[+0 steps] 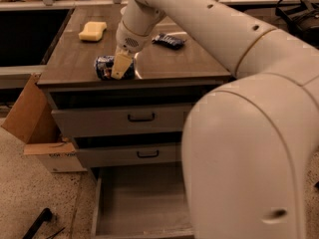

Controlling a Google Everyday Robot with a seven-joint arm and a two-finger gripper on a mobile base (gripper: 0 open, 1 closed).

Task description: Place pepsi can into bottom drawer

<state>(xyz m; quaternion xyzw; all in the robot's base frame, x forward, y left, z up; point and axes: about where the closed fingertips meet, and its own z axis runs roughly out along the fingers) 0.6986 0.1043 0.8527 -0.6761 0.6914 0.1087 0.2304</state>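
At far left a box leans against the cabinet, clear of your work. On the top, a yellow sponge sits far back on the left, well apart from the can, which lies on its side near the front edge on the left half. The gripper is down at the can's right part, touching or just over it, and it covers that side, so you cannot tell whether the claw is spread around the can or already pinching it. Judge this as the grasp step: the can is not lifted and nothing has gone toward the drawer. Below, past the two shallow drawers with black handles, the bottom drawer stands pulled out with a bare floor, ready to receive. Your next move calls for keeping a firm hold across the can's round body, since it may roll toward the near edge if only nudged. Then lift straight up, bring it out past the front edge, and lower it in front of the two shut drawers into the open one. To the right, a dark packet lies farther back, away from your path, and the arm fills the right side, hiding part of the drawer.
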